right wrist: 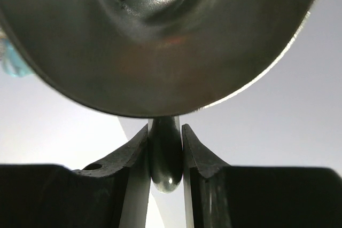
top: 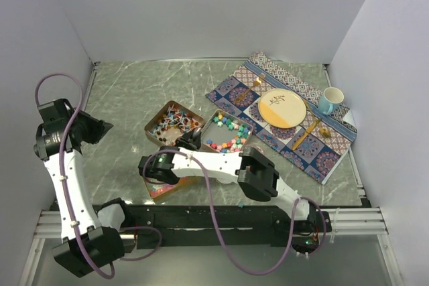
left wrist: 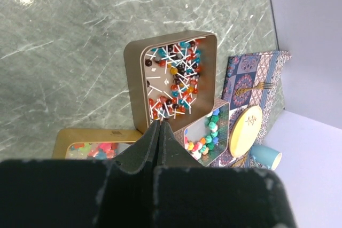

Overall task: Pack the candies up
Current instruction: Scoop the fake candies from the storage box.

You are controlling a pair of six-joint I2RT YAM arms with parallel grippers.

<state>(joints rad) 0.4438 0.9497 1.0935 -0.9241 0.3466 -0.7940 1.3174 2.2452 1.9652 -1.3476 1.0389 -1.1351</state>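
From above, your right gripper (top: 192, 140) hangs by the tins (top: 151, 125), with the candies (top: 228, 135) loose inside them. Left wrist cam: left gripper (left wrist: 159, 127) is clenched on nothing. Right wrist cam: jaws pinch a metal spoon (right wrist: 165, 41) by its handle. I'd say you're scooping, so dip it in level next.

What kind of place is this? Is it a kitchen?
Most likely a robot test booth, not a kitchen: a left arm and a right arm bolted by a table, plain white walls boxing it in, and candies in tins beside a plate.
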